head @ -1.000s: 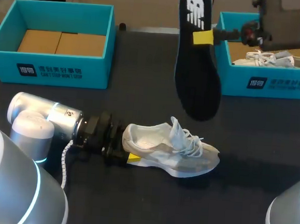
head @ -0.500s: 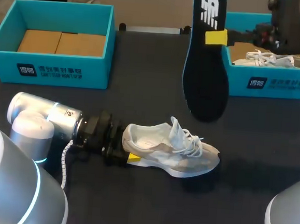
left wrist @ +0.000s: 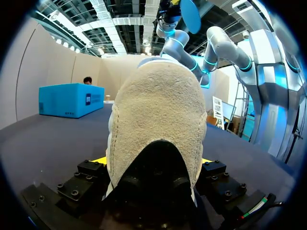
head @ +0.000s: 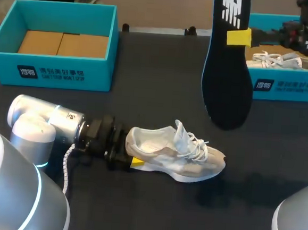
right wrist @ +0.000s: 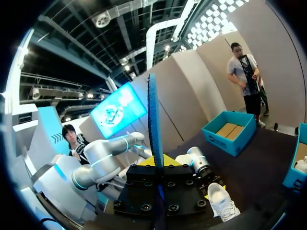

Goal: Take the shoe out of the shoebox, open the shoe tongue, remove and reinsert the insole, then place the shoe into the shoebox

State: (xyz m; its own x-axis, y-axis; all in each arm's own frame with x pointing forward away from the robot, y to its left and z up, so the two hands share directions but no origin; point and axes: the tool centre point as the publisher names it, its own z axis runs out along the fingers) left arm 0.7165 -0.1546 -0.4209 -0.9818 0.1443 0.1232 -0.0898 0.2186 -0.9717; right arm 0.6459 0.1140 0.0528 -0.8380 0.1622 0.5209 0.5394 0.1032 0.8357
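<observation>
Our right fingers (head: 238, 37) clamp the insole (head: 228, 89), left fingers (head: 137, 161) the shoe (head: 166, 157) heel; the dangling insole could miss the opening.

A dark table (head: 147, 66) spans the head view — matte and evenly lit, with only soft, faint shadows lying across its top.
</observation>
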